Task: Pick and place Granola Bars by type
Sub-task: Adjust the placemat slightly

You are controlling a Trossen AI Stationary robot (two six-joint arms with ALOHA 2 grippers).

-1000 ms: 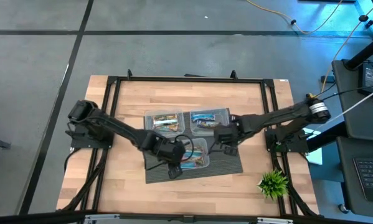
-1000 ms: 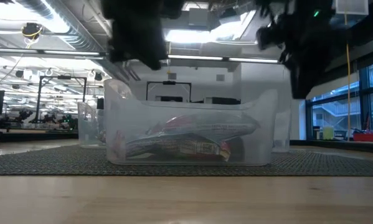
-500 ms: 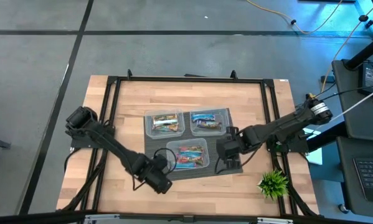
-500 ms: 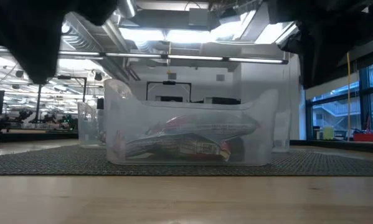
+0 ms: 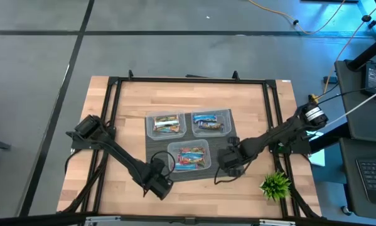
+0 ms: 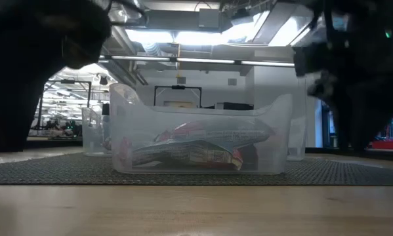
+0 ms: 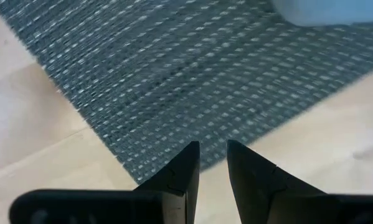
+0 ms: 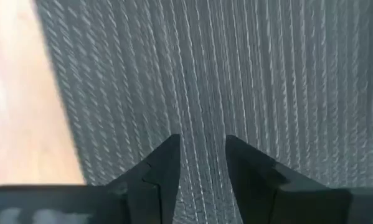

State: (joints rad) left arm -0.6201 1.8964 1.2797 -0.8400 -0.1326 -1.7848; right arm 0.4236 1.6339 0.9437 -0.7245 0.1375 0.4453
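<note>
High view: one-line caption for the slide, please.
Granola bars sorted into three clear tubs on a grey mat; left gripper and right gripper empty beside it.

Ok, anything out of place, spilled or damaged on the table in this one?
Nothing stands out. The granola bars lie inside the three clear tubs on the grey mat, none loose on the wood. The left gripper and right gripper hold nothing, low at the mat's two near corners. The potted plant stands upright.

In the low view both dark arms are blurred shapes cut off by the top edge. The clear rectangular plastic tub (image 6: 199, 141) hazes its shiny foil-wrapped granola bars (image 6: 196, 147); their print is too small to read.
</note>
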